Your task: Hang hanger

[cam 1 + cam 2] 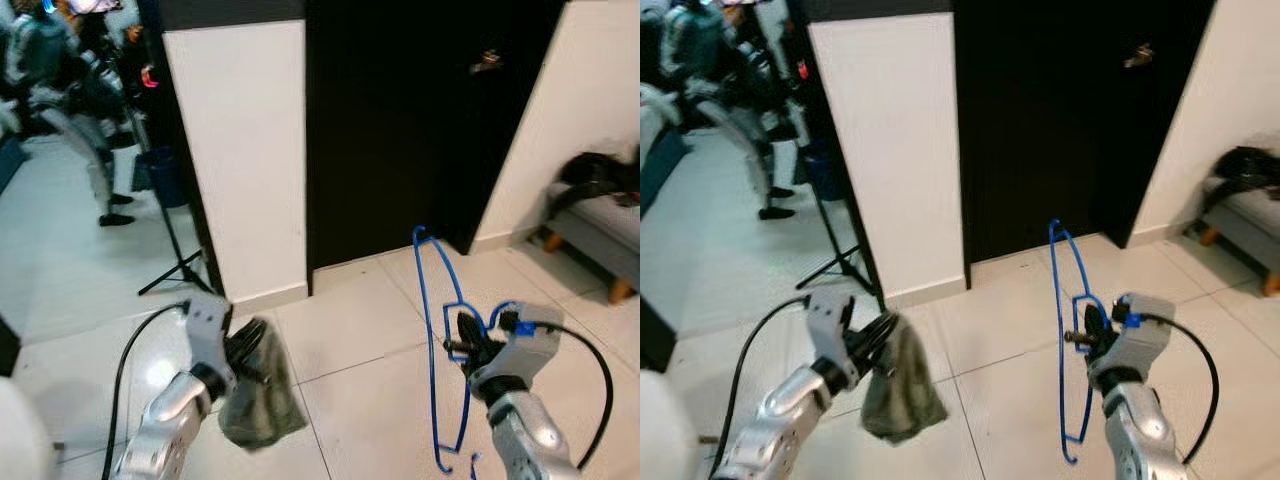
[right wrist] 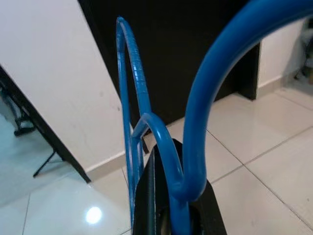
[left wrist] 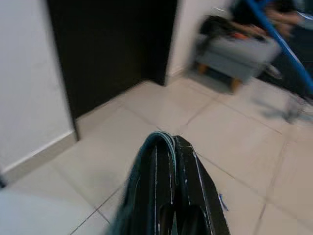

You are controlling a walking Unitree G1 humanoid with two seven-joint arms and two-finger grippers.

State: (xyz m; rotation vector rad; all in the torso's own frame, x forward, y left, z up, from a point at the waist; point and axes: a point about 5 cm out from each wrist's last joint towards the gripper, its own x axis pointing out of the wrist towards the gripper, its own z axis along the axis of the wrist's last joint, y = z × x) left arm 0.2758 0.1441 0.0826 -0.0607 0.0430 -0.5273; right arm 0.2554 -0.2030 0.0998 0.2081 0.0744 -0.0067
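No text, label, brand or number can be read anywhere, though the blur may hide some.

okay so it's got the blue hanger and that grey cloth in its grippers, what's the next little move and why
Probably bring the grey cloth in the left gripper across toward the blue hanger held upright by the right gripper, since the two still hang apart and no rail is visible yet.

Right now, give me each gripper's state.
Left gripper: shut on grey cloth.
Right gripper: shut on blue hanger.
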